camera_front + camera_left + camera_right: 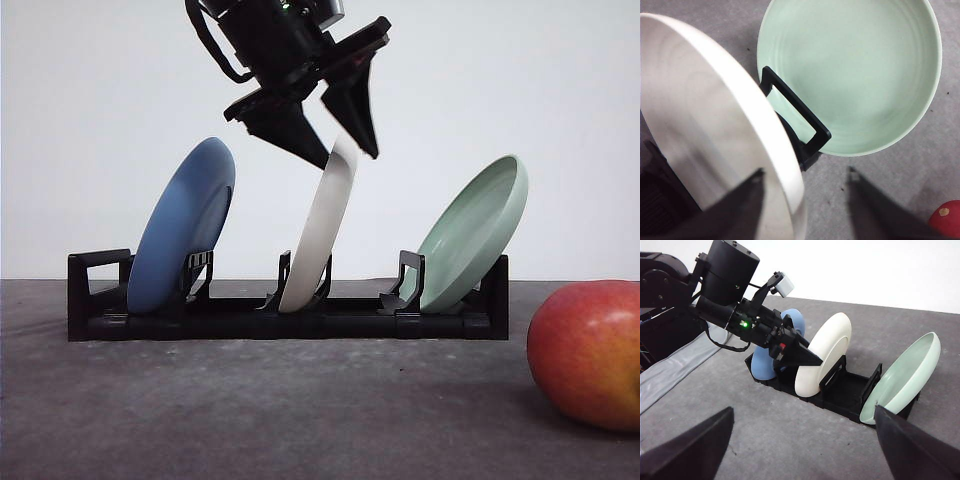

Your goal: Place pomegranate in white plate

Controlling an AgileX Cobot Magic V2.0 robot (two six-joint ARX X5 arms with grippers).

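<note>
Where wrist-visible, pomegranate point(946, 218) calyx

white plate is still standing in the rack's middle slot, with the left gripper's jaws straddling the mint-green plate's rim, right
Not quite. The jaws of the left gripper straddle the rim of the white plate, not the mint-green plate; the front view shows it. The white plate does stand in the middle slot of the rack.

The white plate point(322, 235) is stood on edge in the middle slot of a black rack point(290, 318), tilted rightward. The pomegranate point(588, 353), red shading to yellow-orange, is seen resting on the counter point(260, 410), well right of the rack.
</note>
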